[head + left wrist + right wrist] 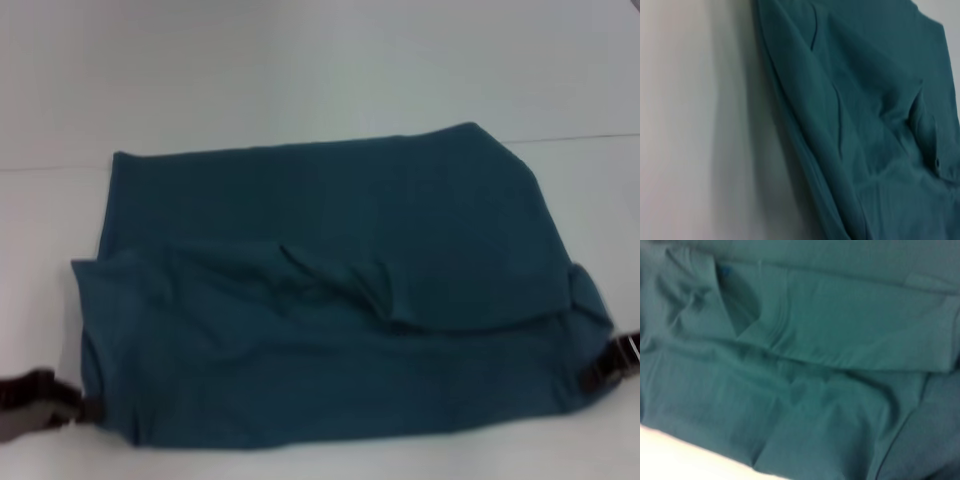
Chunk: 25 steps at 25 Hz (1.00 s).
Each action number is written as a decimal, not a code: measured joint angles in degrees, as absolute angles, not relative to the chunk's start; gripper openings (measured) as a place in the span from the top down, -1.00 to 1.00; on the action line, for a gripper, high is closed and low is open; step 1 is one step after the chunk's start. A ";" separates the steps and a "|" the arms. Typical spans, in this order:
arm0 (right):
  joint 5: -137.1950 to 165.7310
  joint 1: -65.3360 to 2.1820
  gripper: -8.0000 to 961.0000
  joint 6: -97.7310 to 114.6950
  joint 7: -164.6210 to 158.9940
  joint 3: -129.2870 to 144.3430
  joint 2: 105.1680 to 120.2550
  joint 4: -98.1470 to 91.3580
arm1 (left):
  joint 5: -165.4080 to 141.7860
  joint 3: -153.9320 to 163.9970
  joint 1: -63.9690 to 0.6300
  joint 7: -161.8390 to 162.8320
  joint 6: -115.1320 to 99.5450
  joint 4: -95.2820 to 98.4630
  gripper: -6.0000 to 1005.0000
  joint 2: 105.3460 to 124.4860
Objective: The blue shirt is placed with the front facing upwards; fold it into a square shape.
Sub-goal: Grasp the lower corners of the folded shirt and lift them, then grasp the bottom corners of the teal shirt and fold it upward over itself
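A blue shirt (pixel 330 310) lies partly folded on a white table (pixel 300 70), covering most of its near half. An upper layer is folded over a lower one, with wrinkles across the middle. My left gripper (pixel 45 400) sits at the shirt's near left corner, by the table's near edge, touching the cloth. My right gripper (pixel 610 365) sits at the shirt's near right corner, against the fabric. The left gripper is closed on the shirt; I cannot tell whether the right one is closed on it or apart.

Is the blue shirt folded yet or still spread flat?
Partly folded: the blue shirt shows overlapping layers, no lettering visible.
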<state>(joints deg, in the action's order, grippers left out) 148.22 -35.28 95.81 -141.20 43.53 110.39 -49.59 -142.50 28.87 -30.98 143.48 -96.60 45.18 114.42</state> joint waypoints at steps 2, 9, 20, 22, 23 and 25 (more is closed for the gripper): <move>148.80 -34.86 0.89 98.79 -140.24 43.56 110.43 -49.76 | -142.79 29.15 -29.86 143.07 -99.19 46.11 0.96 114.57; 151.15 -34.09 0.89 101.56 -138.67 43.58 110.50 -49.66 | -147.27 29.12 -26.25 141.39 -105.84 47.80 0.95 115.43; 149.85 -33.00 0.88 102.55 -136.64 41.17 110.57 -49.51 | -147.90 24.35 -26.05 140.21 -106.94 47.95 0.96 115.13; 147.78 -33.46 0.88 101.45 -136.31 38.77 110.27 -49.68 | -147.70 22.66 -27.59 140.23 -106.49 47.72 0.96 114.54; 146.49 -33.67 0.88 100.20 -136.40 37.51 110.01 -49.70 | -147.51 21.86 -28.33 140.36 -106.19 47.48 0.96 114.20; 144.26 -34.06 0.88 97.37 -136.97 35.23 109.58 -49.57 | -146.98 20.21 -30.01 141.10 -104.90 46.33 0.96 113.31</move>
<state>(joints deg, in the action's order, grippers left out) 144.26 -34.06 97.37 -136.97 35.23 109.58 -49.57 -146.98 20.21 -30.01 141.10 -104.90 46.33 113.31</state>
